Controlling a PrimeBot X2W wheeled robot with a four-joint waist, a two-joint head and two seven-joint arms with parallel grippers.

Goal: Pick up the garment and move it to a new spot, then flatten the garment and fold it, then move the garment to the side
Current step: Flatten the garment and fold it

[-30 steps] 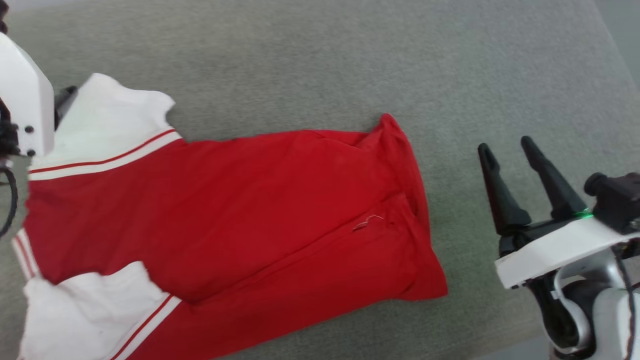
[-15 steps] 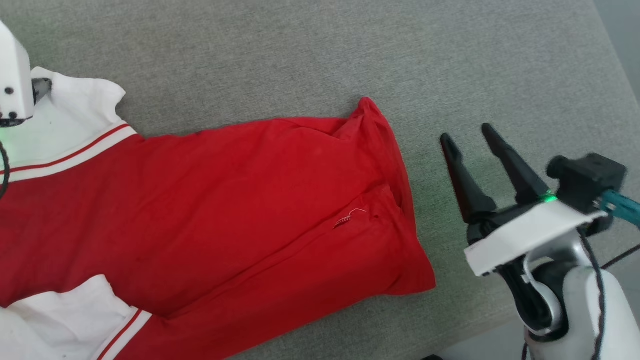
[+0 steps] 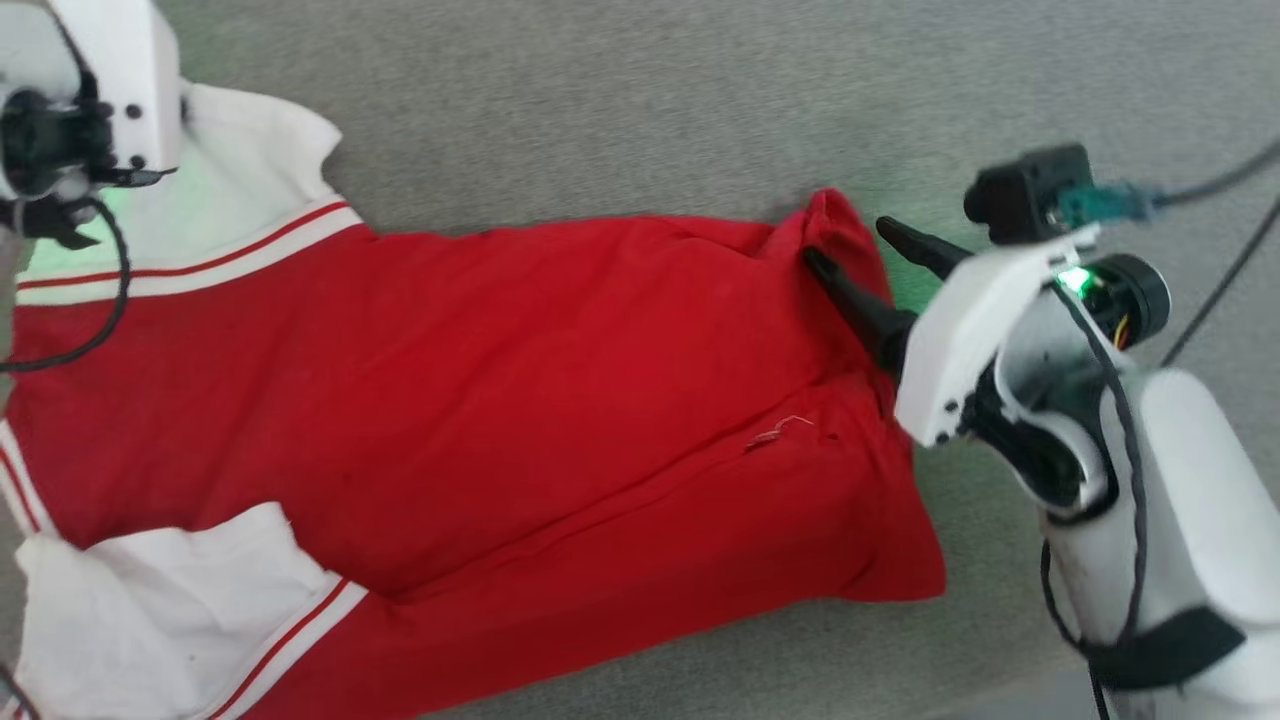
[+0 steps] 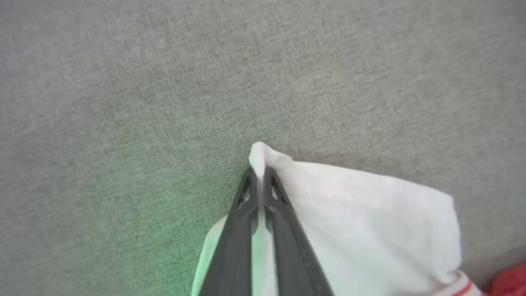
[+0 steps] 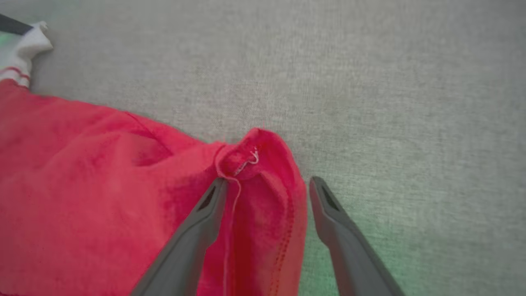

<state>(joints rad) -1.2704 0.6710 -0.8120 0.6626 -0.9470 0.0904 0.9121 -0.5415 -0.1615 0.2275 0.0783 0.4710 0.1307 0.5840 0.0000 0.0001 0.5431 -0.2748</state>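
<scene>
At the upper left, the left arm bends down over the white sleeve (image 4: 361,213). The left gripper (image 4: 258,172) is pinched together on the sleeve's corner, with a tuft of cloth poking up between the tips. The garment (image 3: 500,400) lies spread across the grey counter (image 3: 640,100), white sleeves at the left and red body stretching to the right. The right arm reaches in from the lower right, its forearm (image 3: 1190,500) slanting up and left. The right gripper (image 5: 268,183) has its fingers apart astride the garment's red hem corner (image 5: 254,154), one finger on the cloth and the other over the bare counter.
</scene>
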